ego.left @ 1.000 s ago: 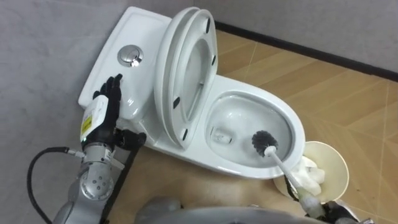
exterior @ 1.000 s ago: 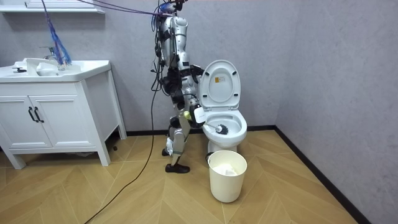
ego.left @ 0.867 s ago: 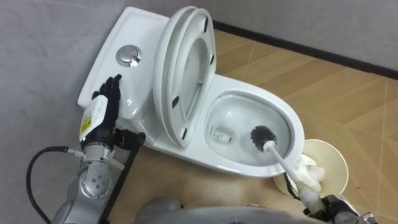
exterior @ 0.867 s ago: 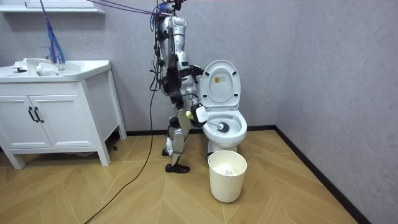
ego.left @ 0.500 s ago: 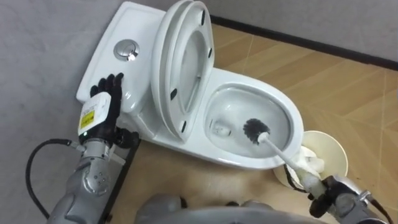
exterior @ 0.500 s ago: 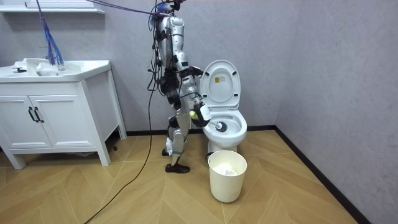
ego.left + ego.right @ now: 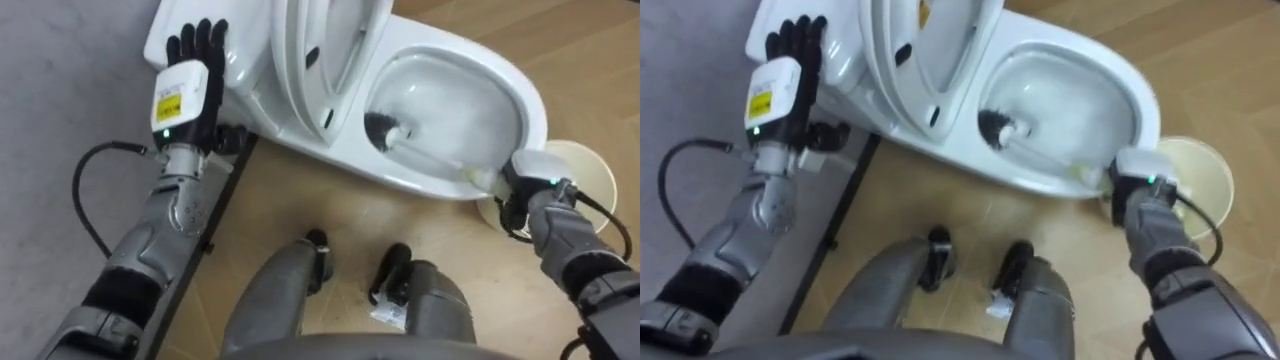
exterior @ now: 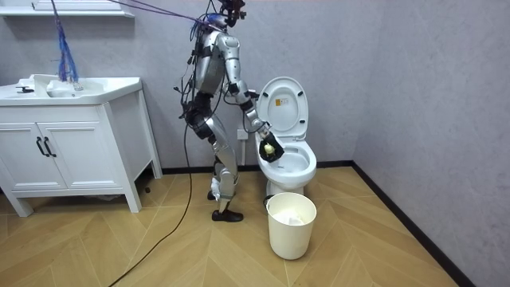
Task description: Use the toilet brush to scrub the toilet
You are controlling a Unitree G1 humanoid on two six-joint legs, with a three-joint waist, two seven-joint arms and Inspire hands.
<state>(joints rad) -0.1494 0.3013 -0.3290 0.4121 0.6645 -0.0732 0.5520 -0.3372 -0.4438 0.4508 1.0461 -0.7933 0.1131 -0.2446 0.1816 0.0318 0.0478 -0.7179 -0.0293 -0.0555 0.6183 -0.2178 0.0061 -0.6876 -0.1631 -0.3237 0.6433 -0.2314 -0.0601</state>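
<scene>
The white toilet (image 7: 505, 75) has its seat and lid (image 7: 325, 55) raised against the tank (image 7: 250, 70). A black-bristled toilet brush (image 7: 385, 128) sits inside the bowl near the seat hinge side, and its white handle slants toward the bowl's front rim. My right hand (image 7: 525, 188) is shut on the handle's end just outside that rim. My left hand (image 7: 190, 75) rests with straight fingers on the tank's corner. In the room view I stand beside the toilet (image 8: 288, 159), leaning toward it with an arm stretched to the bowl.
A cream waste bin (image 7: 585, 170) with white paper inside stands on the wood floor just beyond my right hand, close to the bowl's front; in the room view the bin (image 8: 291, 226) is in front of the toilet. A white vanity (image 8: 72, 139) stands at the room view's left.
My view has tipped down and closer as I leaned in. The brush head has slid across the bowl toward the seat side. My right hand has come up to the front rim.
</scene>
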